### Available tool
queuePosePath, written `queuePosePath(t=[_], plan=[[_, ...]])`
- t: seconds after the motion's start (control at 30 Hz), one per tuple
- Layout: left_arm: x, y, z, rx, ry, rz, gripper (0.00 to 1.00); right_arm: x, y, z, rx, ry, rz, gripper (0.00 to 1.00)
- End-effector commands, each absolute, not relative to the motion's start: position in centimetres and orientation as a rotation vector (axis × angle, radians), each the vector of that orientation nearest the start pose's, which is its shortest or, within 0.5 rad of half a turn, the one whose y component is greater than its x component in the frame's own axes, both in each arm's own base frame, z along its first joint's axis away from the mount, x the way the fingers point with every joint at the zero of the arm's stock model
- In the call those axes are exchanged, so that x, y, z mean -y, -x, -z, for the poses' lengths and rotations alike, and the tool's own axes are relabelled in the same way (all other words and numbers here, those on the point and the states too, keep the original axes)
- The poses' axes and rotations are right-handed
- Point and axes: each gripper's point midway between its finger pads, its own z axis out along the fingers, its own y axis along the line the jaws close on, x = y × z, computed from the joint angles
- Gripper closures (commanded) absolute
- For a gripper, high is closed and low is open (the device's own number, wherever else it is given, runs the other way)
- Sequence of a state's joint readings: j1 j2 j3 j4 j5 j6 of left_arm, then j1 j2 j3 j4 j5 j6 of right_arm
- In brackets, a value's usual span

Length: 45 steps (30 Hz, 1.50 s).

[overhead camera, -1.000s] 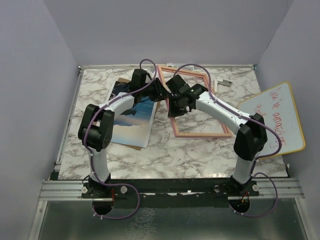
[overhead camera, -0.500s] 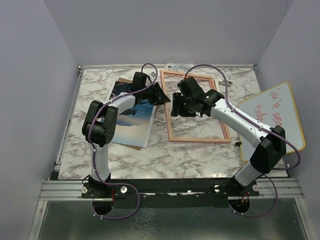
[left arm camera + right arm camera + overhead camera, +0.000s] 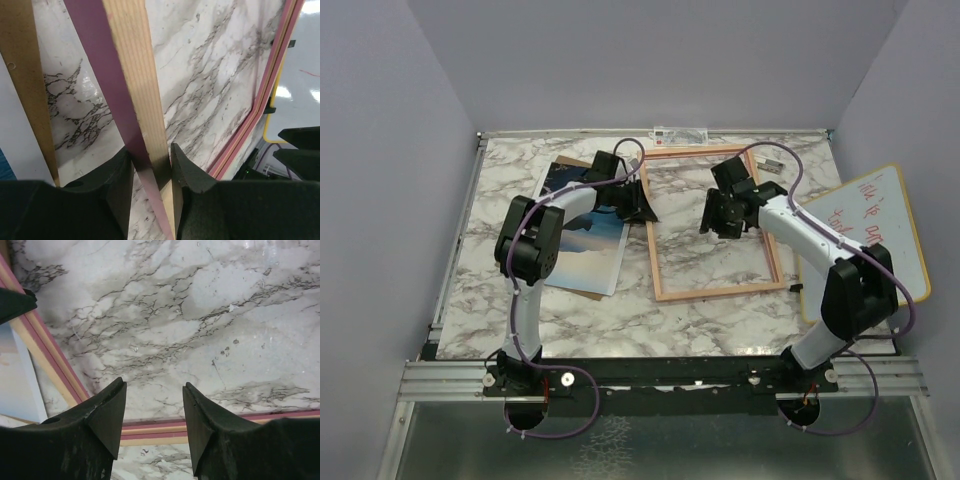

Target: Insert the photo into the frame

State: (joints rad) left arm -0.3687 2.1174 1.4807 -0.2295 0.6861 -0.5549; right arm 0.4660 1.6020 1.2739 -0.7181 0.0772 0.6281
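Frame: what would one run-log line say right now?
left gripper: shut on frame rail | right gripper: open over frame, holding nothing | photo: lying left of frame, not yet in

A white, grey-veined counter (image 3: 720, 320) lies under the left end effector (image 3: 642, 207) and the right end effector (image 3: 717, 224), with a metal rail (image 3: 440, 380) along its edge on their near side. Plain lavender walls (image 3: 650, 60) rise beyond them and at either side, evenly lit.

Rectangular sea-and-cliffs photo print (image 3: 592, 255) partly hidden by left arm (image 3: 565, 208); brown backing board (image 3: 584, 293) mostly under it; yellow-rimmed whiteboard (image 3: 882, 240) red writing unreadable.
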Motion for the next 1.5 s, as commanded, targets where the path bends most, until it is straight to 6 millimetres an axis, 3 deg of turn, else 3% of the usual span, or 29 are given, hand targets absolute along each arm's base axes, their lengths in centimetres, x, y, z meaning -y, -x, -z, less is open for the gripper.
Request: queuePosePath(t=[0.0,0.2,0.3,0.43,0.57,0.9,1.2,1.33,1.47], plan=[[30.1,-42.2,-6.0,-2.543,-0.202,1.151,1.0,-18.4,-32.4,-8.7,-2.724,-0.205,-0.294,0.49],[30.0,-43.3,-4.5,-2.57,-0.16,1.066,1.0,-18.9,-30.0,-5.2,-2.843,-0.171,-0.339,0.53],[29.7,-44.0,-4.2,-2.579,-0.146,1.018,0.92,-18.9,-28.8,-3.9,-2.897,-0.151,-0.35,0.54],[28.6,-44.8,-3.3,-2.619,-0.105,0.903,0.88,-19.0,-27.0,-2.9,-2.954,-0.114,-0.392,0.55],[27.9,-45.1,-3.1,-2.642,-0.087,0.832,0.83,-19.3,-25.4,-2.5,-2.994,-0.063,-0.453,0.57],[26.5,-45.2,-2.8,-2.693,-0.073,0.711,0.54,-20.4,-21.3,-1.6,-3.105,0.079,-0.566,0.57],[25.1,-45.7,-3.6,-2.696,-0.063,0.617,0.42,-19.7,-17.9,-1.6,-3.168,0.127,-0.62,0.57],[24.5,-46.0,-6.1,-2.66,-0.06,0.643,0.37,-19.6,-18.3,-2.4,-3.136,0.13,-0.605,0.57],[23.6,-46.1,-9.6,-2.6,-0.065,0.69,0.28,-20.5,-23.0,-4.8,-2.969,0.057,-0.54,0.55]])
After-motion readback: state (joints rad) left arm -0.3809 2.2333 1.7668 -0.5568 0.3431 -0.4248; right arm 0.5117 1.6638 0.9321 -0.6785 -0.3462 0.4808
